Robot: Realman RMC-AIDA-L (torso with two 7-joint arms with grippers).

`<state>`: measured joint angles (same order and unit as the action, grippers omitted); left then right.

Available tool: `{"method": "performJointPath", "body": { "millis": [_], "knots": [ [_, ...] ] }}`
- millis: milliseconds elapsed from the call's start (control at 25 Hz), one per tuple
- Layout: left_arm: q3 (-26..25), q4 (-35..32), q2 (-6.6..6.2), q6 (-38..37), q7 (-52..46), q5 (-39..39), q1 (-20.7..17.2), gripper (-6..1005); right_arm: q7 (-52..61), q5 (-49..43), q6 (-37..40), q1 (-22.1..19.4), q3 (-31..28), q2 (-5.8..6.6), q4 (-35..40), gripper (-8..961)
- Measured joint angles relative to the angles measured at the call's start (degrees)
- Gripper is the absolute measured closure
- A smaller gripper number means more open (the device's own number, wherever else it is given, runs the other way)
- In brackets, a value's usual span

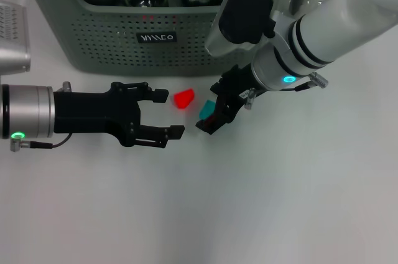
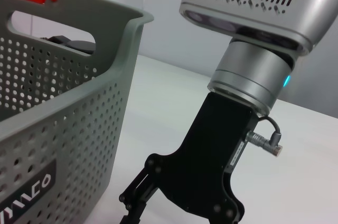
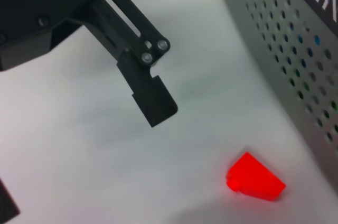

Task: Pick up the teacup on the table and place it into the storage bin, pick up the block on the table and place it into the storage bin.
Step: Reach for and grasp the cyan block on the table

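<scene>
Bin (image 1: 112, 40) sits at the far side of the white table (image 1: 280, 202), grey-green, perforated, black label facing the robot. Inside it: dark round teaware and clear glass pieces, packed along the near wall.

Red block (image 1: 184, 98) lies on the table just in front of the bin, below and right of the label. Teal block (image 1: 207, 109) is just beside the red one, on the side away from the label, a bit farther from the bin.

Left claw (image 1: 172, 113) is low over the table in front of the bin, wide open, holding nothing; the red block is near its upper fingertip, not between the fingers.

Right claw (image 1: 214, 109) reaches down in front of the bin's right half, right at the teal block. Fingers are wide open at it, but contact is partly hidden. The right wrist view shows the red block (image 3: 255, 177) on the table near the bin wall (image 3: 296, 60), with the left claw's finger (image 3: 150, 97) apart from it.
</scene>
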<state>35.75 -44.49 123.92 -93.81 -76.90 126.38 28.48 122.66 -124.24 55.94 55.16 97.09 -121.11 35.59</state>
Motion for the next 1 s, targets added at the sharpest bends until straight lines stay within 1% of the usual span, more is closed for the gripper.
{"method": "performJointPath", "body": {
  "millis": [320, 520, 760, 1000],
  "knots": [
    [0.3, 0.3, 0.01, 0.6, 0.0, 0.0, 0.0, 140, 1.7, 0.1, -1.6, 0.0, 1.8, 0.00, -0.1, 23],
    [0.3, 0.3, 0.01, 0.6, 0.0, 0.0, 0.0, 140, 2.3, 0.1, -2.1, 0.1, 2.9, 0.00, -0.2, 212],
    [0.3, 0.3, 0.01, 0.6, 0.0, 0.0, 0.0, 140, 3.4, 0.0, -2.1, 0.5, 3.3, 0.04, -0.2, 470],
    [0.1, 0.2, 0.01, 0.4, 0.0, 0.0, -0.1, 140, 3.6, -0.2, -0.2, 0.3, 2.9, 0.55, 1.5, 516]
  ]
}}
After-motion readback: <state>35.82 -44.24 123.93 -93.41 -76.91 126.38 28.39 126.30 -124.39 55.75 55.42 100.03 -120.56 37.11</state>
